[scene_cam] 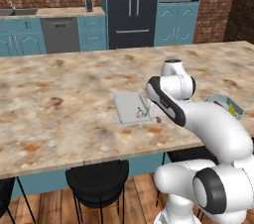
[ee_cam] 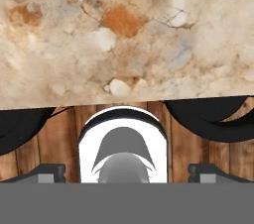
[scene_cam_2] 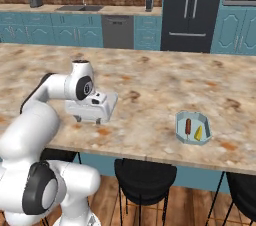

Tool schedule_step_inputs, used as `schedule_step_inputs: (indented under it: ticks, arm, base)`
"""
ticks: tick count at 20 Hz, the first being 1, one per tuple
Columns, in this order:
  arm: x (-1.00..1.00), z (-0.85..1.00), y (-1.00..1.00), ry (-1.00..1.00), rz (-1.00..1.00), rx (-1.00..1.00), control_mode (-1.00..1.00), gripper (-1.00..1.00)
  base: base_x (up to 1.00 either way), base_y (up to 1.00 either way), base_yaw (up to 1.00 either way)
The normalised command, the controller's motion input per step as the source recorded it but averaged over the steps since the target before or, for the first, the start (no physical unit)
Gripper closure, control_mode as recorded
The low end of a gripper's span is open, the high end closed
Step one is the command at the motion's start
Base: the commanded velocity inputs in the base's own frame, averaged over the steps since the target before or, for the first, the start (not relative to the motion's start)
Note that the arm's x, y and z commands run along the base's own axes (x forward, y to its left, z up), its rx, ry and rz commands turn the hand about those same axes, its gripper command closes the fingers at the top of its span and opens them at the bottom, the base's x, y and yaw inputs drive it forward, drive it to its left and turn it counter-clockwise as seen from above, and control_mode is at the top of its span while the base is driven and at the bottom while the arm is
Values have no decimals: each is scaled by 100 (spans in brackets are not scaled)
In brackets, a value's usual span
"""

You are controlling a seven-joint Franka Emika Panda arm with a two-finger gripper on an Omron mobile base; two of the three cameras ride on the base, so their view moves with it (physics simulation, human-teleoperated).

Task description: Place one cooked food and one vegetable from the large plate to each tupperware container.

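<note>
Holding garlic bulb (scene_cam: 140, 113), rectangular grey tray (scene_cam: 130, 107).

Beige-mottled marble counter (scene_cam_2: 150, 90), pale blue octagonal container (scene_cam_2: 180, 132), red-brown sausage (scene_cam_2: 188, 126), yellow corn (scene_cam_2: 199, 133)

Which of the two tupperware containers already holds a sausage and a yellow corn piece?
The octagonal container, right of the arm; the rectangular container holds a pale garlic bulb.

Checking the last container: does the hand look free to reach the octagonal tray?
Probably yes: the hand is open and empty, and bare counter lies between it and the octagonal tray, already holding food.
</note>
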Motion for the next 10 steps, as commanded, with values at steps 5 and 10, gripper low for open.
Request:
schedule_step_inputs:
  ticks: [5, 10]
  arm:
    - [-13, 0, -7, 2, 0, 0, -100, -100]
    - [-4, 0, 0, 0, 0, 0, 100, -100]
  base:
    - [0, 0, 0]
    - [-20, -6, 0]
